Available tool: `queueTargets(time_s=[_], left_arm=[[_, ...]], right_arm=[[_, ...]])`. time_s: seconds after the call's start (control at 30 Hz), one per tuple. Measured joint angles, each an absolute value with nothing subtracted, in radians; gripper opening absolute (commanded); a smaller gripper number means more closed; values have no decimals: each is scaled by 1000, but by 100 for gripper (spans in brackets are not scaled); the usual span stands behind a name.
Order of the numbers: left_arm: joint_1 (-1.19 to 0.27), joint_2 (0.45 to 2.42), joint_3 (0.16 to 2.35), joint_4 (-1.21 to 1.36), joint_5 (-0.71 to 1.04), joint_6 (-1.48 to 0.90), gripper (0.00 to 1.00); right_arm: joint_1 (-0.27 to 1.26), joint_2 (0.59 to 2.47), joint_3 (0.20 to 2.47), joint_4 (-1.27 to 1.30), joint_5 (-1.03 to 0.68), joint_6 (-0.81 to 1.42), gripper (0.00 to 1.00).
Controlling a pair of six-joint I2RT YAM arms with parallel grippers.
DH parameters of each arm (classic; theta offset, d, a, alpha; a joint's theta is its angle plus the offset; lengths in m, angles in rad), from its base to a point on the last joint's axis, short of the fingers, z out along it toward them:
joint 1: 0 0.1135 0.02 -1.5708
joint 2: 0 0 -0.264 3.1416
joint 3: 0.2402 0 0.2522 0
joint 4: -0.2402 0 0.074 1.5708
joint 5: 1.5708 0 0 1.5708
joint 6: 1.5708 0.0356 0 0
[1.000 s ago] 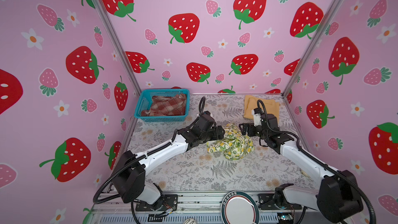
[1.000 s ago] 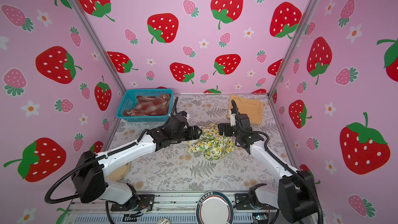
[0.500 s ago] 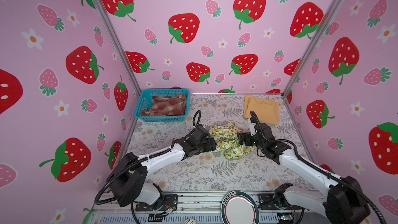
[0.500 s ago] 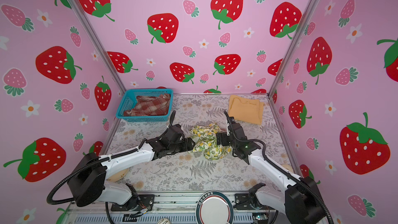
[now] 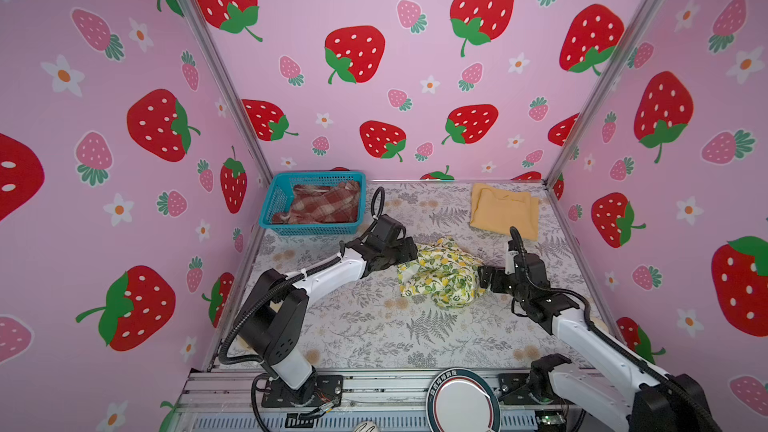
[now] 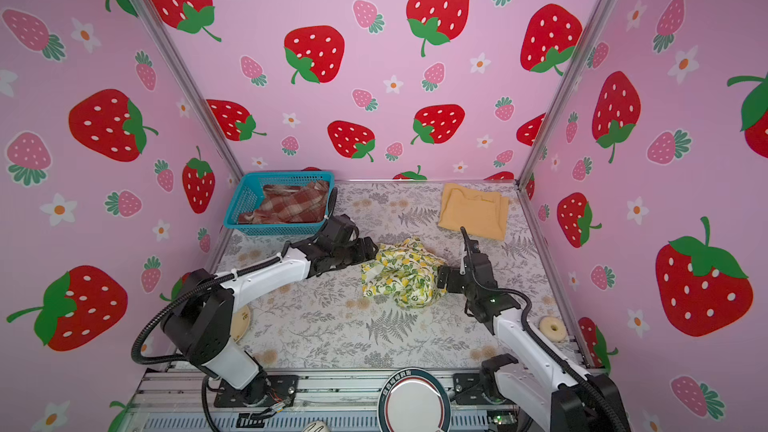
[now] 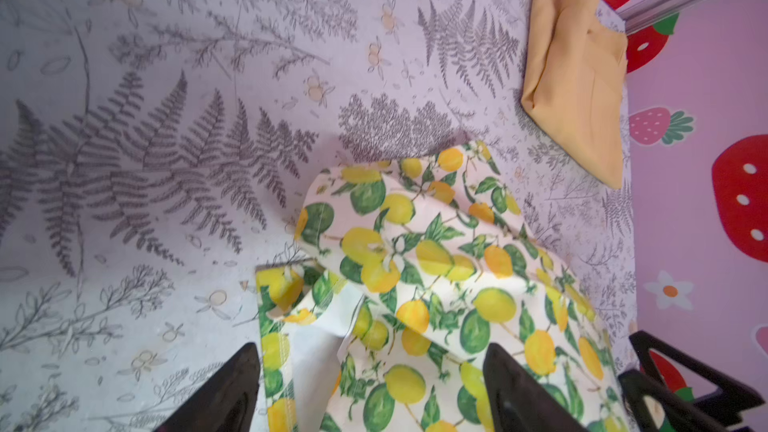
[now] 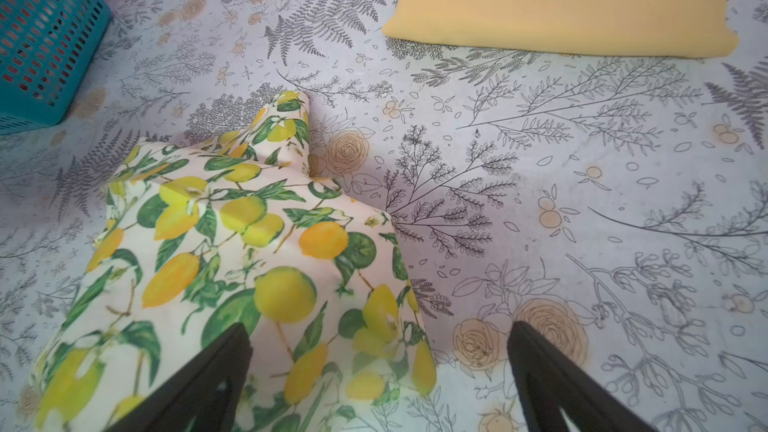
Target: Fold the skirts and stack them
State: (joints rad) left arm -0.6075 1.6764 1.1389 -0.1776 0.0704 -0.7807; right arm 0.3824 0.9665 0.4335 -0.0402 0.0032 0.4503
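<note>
Under both grippers, the table with its grey fern-print cover fills the floor of the pink strawberry booth. Beyond the left gripper, toward the back wall, stands the teal mesh basket, and the red-brown plaid skirt lies crumpled inside it. Beyond the right gripper, also toward the back wall, the mustard-yellow skirt lies folded flat on the table, well apart from that gripper's fingers. Between the two grippers sits the lemon-print skirt, a rumpled, unfolded heap near the middle of the table. The left gripper is low at one side of the heap, its jaws spread wide with a hemmed edge of the lemon cloth lying between them, unpinched. The right gripper faces it from the opposite side with jaws fully apart: one finger lies over the lemon cloth, the other over bare table, and it clamps nothing.
</note>
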Motion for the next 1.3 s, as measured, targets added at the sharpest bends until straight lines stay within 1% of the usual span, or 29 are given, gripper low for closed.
queueTargets(time_s=[0.13, 0.37, 0.5, 0.57, 0.7, 0.87, 0.93, 1.0, 1.03, 1.07, 1.13, 1.2, 1.27, 1.3], left_arm=[[-589, 1777, 1282, -216, 96, -754, 85], [-587, 1927, 1470, -305, 144, -727, 84], [-587, 2001, 1533, -343, 173, -725, 84], [-587, 2028, 1551, -365, 185, -725, 83], [-587, 2062, 1560, -392, 198, -723, 83], [-587, 2070, 1571, -429, 204, -714, 83], [-587, 2078, 1587, -439, 203, -707, 83], [-587, 2090, 1607, -445, 203, -704, 82], [-587, 2097, 1615, -450, 203, -703, 82], [-587, 2103, 1622, -455, 203, -702, 82], [-587, 2121, 1641, -475, 202, -699, 81], [-587, 2129, 1646, -488, 197, -696, 82], [-587, 2128, 1646, -500, 184, -694, 82], [-587, 2125, 1646, -500, 175, -692, 82]], right_arm=[[361, 974, 418, -18, -58, 452, 99], [359, 981, 376, 1, -124, 452, 99], [359, 1029, 369, 11, -144, 451, 97], [358, 1073, 369, 27, -152, 451, 93], [357, 1164, 371, 56, -159, 444, 78], [357, 1236, 389, 78, -158, 433, 65], [357, 1246, 397, 89, -157, 428, 50], [357, 1248, 405, 91, -154, 419, 34], [356, 1248, 408, 93, -152, 419, 28], [356, 1248, 411, 93, -149, 412, 24], [355, 1249, 419, 93, -144, 409, 14], [355, 1253, 430, 93, -139, 399, 7], [355, 1262, 443, 93, -139, 390, 2], [355, 1267, 449, 92, -138, 390, 1]])
